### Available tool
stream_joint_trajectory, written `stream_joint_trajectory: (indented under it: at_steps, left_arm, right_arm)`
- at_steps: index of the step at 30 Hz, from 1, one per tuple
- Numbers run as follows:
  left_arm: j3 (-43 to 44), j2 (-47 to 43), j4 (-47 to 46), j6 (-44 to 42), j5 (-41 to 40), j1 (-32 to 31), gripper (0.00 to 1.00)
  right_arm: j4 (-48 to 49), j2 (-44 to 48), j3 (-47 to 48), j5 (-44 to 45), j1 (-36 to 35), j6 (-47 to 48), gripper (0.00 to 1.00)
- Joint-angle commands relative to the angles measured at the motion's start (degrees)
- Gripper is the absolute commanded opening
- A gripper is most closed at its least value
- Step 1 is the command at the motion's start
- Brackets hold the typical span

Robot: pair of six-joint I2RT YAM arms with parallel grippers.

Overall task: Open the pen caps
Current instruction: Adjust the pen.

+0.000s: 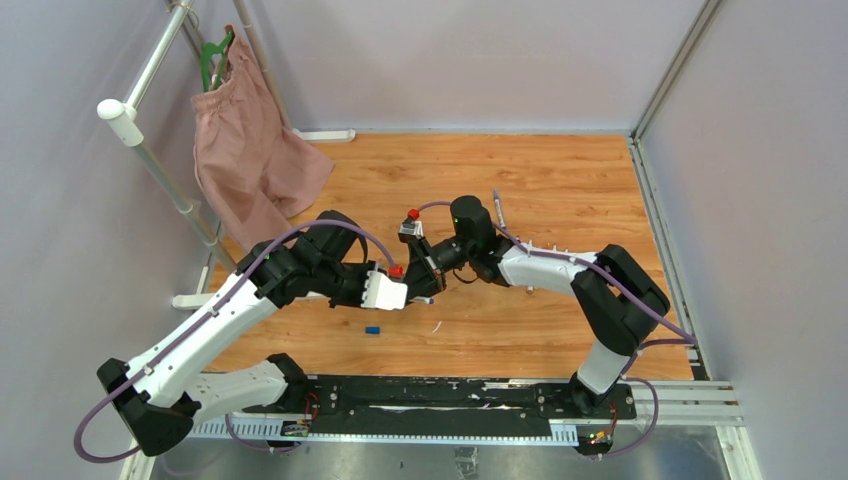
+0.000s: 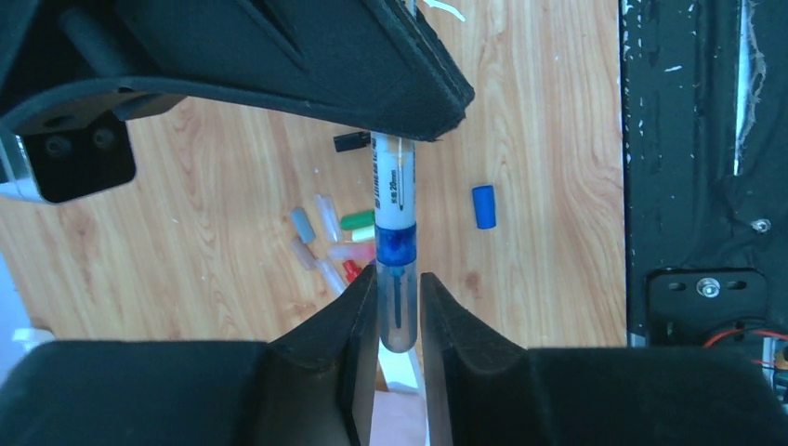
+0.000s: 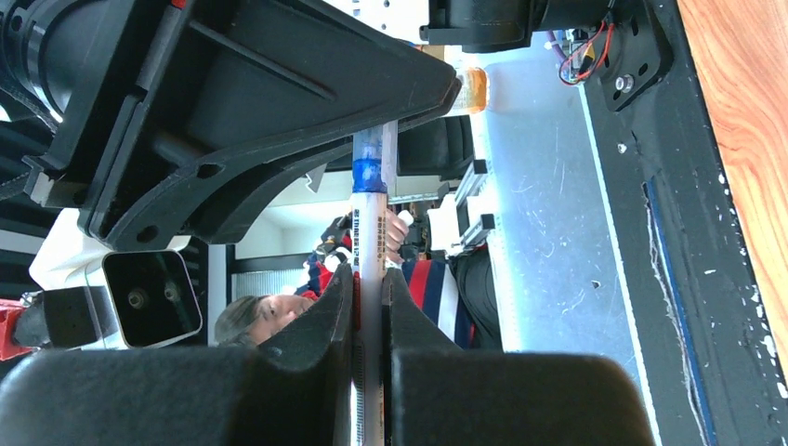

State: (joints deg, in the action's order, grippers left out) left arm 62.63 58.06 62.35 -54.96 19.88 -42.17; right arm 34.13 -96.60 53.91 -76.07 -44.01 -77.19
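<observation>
Wooden desk (image 1: 560, 180) below, my right jaws clamp the pen barrel (image 2: 392, 186), left jaws hug its cap (image 2: 398, 288) (grip unclear), so next: squeeze the left, open the right to regrip.

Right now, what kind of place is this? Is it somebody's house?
Probably a robot lab's test booth, not a house: the left arm and right arm are bolted at the edge of a wooden table, plain walls box it in, and pink shorts hang on a rack.
</observation>
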Motion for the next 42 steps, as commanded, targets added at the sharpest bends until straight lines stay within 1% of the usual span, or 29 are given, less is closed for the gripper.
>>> stream_joint_trajectory:
  at_steps: [1,4,5,6,7,8,9,10,11,13,14,15,19,21,24,26,33,35,36,37,39,40,41,42]
  left_arm:
    - [0.77,-0.53,-1.12,0.15,0.06,0.16,0.23]
    - [0.18,-0.75,-1.44,0.12,0.08,0.16,0.13]
    - [-0.02,-0.70,-1.48,0.18,0.25,0.16,0.09]
    - [-0.25,-0.56,-1.48,0.32,0.58,0.13,0.06]
    - [-0.60,-0.47,-1.44,0.51,0.98,0.16,0.02]
    - [-0.97,-0.36,-1.37,0.71,1.44,0.16,0.00]
    - [-1.25,-0.36,-1.31,0.87,2.08,0.16,0.00]
    - [-1.62,-0.50,-1.22,1.17,2.77,0.16,0.00]
    - [-1.90,-0.72,-1.18,1.52,3.54,0.16,0.00]
    - [-2.07,-0.75,-0.56,1.63,5.30,0.16,0.00]
    - [-2.03,-0.53,0.17,1.52,6.23,0.16,0.00]
    - [-1.99,-0.15,0.75,1.45,6.95,0.16,0.00]
    - [-1.63,1.70,2.47,1.32,7.87,0.10,0.00]
    - [-1.18,2.55,3.04,1.50,8.12,0.16,0.00]
    - [-0.97,3.43,3.54,1.79,8.29,0.16,0.00]
    - [-0.80,4.20,3.57,2.15,7.88,0.16,0.00]
    - [0.59,7.51,3.78,4.21,8.47,0.16,0.00]
    - [1.00,7.72,3.82,4.46,9.04,0.15,0.00]
    - [1.19,7.65,3.80,4.55,9.22,0.16,0.00]
    - [1.33,7.52,3.79,4.59,9.48,0.15,0.00]
    - [1.49,7.06,3.76,4.68,9.57,0.16,0.03]
    - [1.46,6.68,3.79,4.64,9.26,0.16,0.06]
    - [1.22,6.30,3.75,4.43,8.74,0.16,0.11]
    - [0.94,5.94,3.67,4.16,7.81,0.12,0.17]
  right_arm:
    - [2.43,-0.61,-0.15,0.56,-0.49,-2.85,0.00]
    - [3.01,-0.78,-1.04,1.98,-0.55,-4.59,0.00]
    - [3.43,-0.85,-1.42,2.61,-0.50,-5.27,0.01]
    - [3.70,-0.87,-1.70,3.08,-0.54,-5.82,0.06]
    - [3.67,-0.94,-1.86,3.34,-0.48,-5.84,0.11]
    - [3.48,-0.92,-1.77,3.30,-0.43,-5.25,0.21]
    - [1.53,-0.65,-1.34,3.18,-0.35,-3.15,0.34]
    - [-3.10,0.01,-0.30,3.11,-0.30,1.47,0.46]
    - [-12.31,0.94,2.01,3.54,-0.29,9.28,0.52]
    - [-41.17,2.11,10.18,7.66,-0.43,32.12,0.63]
    - [-51.90,1.88,15.43,9.07,-0.72,40.58,0.66]
    - [-56.62,1.53,17.40,8.73,-1.02,44.40,0.66]
    - [-62.70,0.93,19.45,8.40,-1.57,49.27,0.62]
    - [-68.09,-0.09,20.80,9.04,-1.93,53.96,0.56]
    - [-75.44,-0.63,22.28,10.41,-2.53,60.09,0.53]
    - [-77.17,-0.27,22.21,11.08,-3.18,61.49,0.53]
    - [-78.15,0.00,22.75,14.23,-5.42,62.34,0.52]
    - [-78.10,-0.64,23.72,15.57,-6.34,62.18,0.50]
    - [-78.01,-1.10,24.05,15.83,-6.64,62.01,0.47]
    - [-77.76,-1.58,24.35,15.85,-6.77,61.60,0.40]
    - [-76.11,-2.23,23.86,15.66,-6.77,59.55,0.23]
    - [-74.57,-2.43,23.45,15.31,-6.71,58.28,0.12]
    - [-72.86,-2.29,22.71,14.92,-6.53,56.79,0.03]
    - [-70.77,-2.07,21.62,13.95,-6.26,54.98,0.00]
